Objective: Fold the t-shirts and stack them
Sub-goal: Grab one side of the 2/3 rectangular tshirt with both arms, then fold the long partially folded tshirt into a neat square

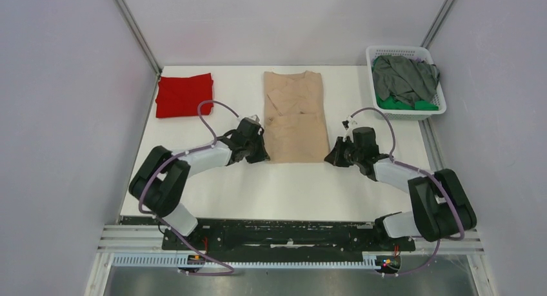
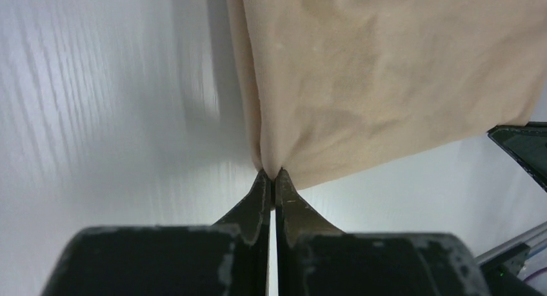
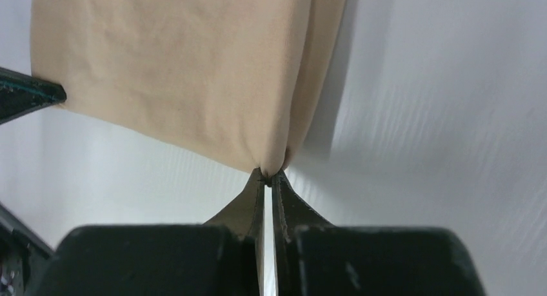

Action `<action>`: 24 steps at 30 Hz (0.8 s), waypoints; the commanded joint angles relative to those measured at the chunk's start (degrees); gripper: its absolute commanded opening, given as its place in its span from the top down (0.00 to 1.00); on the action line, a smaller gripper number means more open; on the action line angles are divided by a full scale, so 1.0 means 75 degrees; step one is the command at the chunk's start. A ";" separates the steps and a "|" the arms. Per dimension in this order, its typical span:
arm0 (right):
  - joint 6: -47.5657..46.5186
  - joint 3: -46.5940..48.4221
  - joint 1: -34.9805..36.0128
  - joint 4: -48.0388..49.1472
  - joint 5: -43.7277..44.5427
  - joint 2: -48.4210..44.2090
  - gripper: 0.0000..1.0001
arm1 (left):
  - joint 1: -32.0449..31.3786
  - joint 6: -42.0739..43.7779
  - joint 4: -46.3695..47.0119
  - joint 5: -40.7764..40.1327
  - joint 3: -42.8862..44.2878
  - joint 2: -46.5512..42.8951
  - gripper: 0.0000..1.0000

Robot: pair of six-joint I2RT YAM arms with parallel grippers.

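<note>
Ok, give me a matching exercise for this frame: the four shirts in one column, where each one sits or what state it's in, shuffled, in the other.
Column A
1. red t-shirt
2. beige t-shirt
3. grey t-shirt
4. green t-shirt

Column B
a. on top in the white basket
b. folded, at the far left of the table
c. mid-table, near corners pinched by left gripper and right gripper
d. in the basket, mostly under another shirt

Pairs: 1-b, 2-c, 3-a, 4-d
</note>
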 commanded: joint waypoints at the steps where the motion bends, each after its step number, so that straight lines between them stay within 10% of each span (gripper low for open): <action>1: -0.0862 -0.0410 0.0125 -0.1064 -0.1097 -0.1370 1.00 | -0.0388 0.0409 -0.0790 -0.0609 -0.0371 -0.1535 0.98; 15: -0.1118 -0.0590 0.1412 -0.2925 -0.3771 -0.5120 1.00 | -0.1086 0.0662 -0.3113 0.0013 -0.1035 -0.6240 0.98; 24: -0.0895 -0.0060 0.1405 -0.2856 -0.2703 -0.5538 1.00 | -0.1068 0.0564 -0.3117 -0.0741 -0.0852 -0.6751 0.98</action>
